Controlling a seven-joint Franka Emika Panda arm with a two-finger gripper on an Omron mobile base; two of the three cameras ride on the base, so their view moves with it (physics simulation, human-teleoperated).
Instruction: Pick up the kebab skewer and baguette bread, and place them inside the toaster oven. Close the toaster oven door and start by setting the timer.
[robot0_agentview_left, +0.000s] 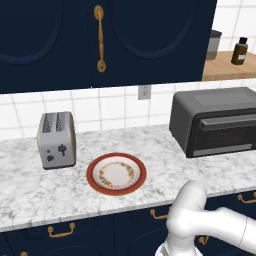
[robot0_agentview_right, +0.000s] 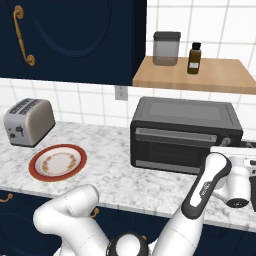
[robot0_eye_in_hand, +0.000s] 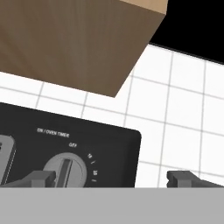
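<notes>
On the toaster oven's (robot0_eye_in_hand: 65, 144) dark control panel, white lettering above the grey timer dial (robot0_eye_in_hand: 65, 168) reads "ON / OVEN TIMER", with "OFF" at the top of the dial's scale; the small figures further round the scale are too blurred to read. The dial's pointer slot stands nearly upright, aimed just short of the "OFF" mark. The brown bottle (robot0_agentview_right: 194, 58) on the wooden shelf (robot0_agentview_right: 200, 75) carries a pale label whose writing cannot be made out.

The pincer (robot0_eye_in_hand: 111, 178) is spread wide, its two dark fingertips (robot0_eye_in_hand: 41, 178) well apart, and it holds nothing. In the hand view the dial sits just above and beside the left-hand tip, close but with no contact that can be confirmed; the other tip stands in front of the white wall tiles beyond the oven's edge. Above the pincer is the underside of the wooden shelf.

In the right base view the hand is at the oven's right front corner, by the knob. The toaster oven door (robot0_agentview_right: 180, 145) is closed, its bar handle along the top. Well off to the pincer's left on the marble desk (robot0_agentview_right: 115, 175) lie a red-rimmed plate (robot0_agentview_right: 57, 162) and, beyond it, a silver two-slot toaster (robot0_agentview_right: 28, 121). A grey canister (robot0_agentview_right: 166, 48) stands beside the bottle on the shelf.
</notes>
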